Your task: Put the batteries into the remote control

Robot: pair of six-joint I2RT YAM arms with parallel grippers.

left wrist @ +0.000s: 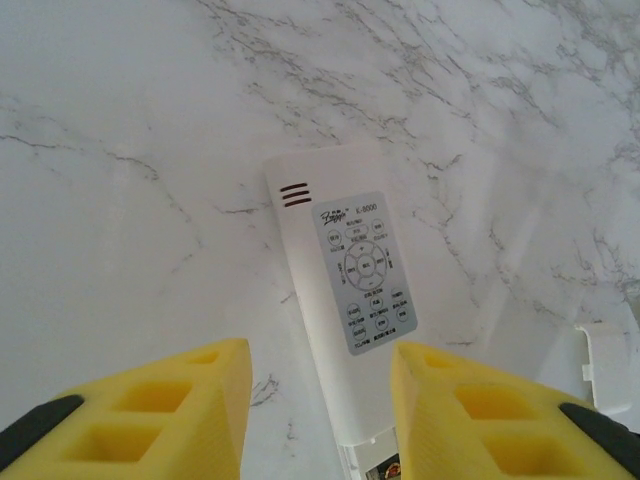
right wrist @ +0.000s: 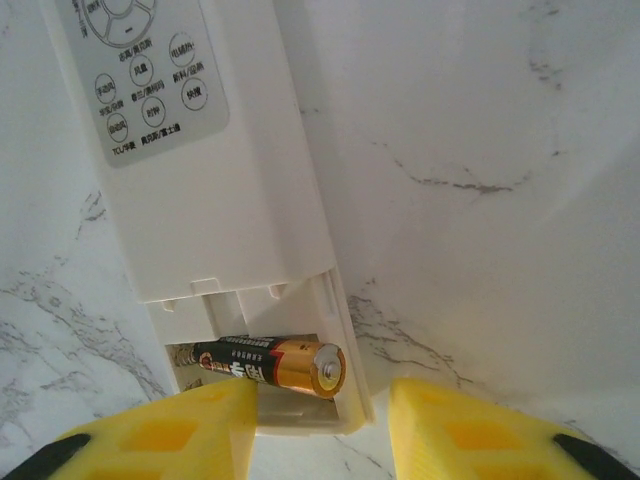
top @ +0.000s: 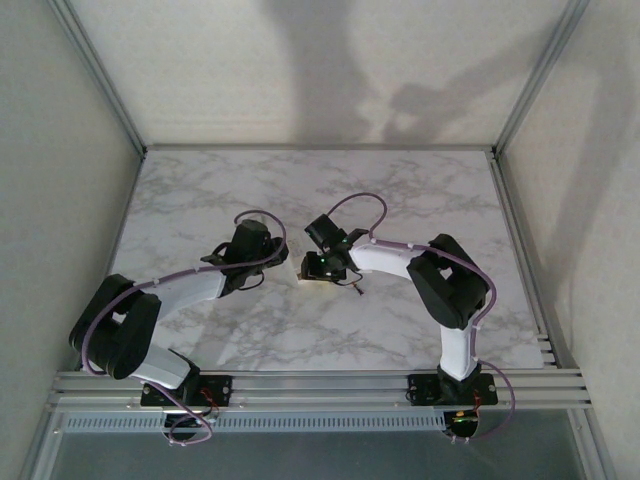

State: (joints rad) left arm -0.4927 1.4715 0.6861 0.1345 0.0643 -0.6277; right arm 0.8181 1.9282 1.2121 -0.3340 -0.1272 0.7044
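Left wrist view: the left gripper [left wrist: 320, 375] shows two yellow plastic fingers [left wrist: 165, 410] standing partly apart, clamping nothing. A slim white rectangular plastic remote control [left wrist: 322, 300] lies flat between them, its grey keypad facing up. Its near end sits in the gap and its body runs toward the far side. The right finger sits at the remote's edge, but whether they touch cannot be told. Beneath is a white marble-patterned tabletop with grey veins [left wrist: 120, 150]. At the right edge lies a small white plastic piece with a notched rim [left wrist: 605, 365], apart from the remote.

Right wrist view: the right gripper [right wrist: 322, 400] also has its yellow fingers partly apart and holds nothing. They hover over the near end of the remote control, where the battery compartment is uncovered. One small black and copper-gold cylindrical battery [right wrist: 275, 362] lies across the compartment, its metal end pointing right. The left finger overlaps the compartment's near left corner.

Top view: two black and white arms [top: 190, 290] bend inward, and their wrists come close to each other near the middle of the tabletop. A small pale shape lies under the right wrist. Plain pale walls [top: 60, 200] enclose the table on three sides, and aluminium rails [top: 320, 385] run along the near edge.
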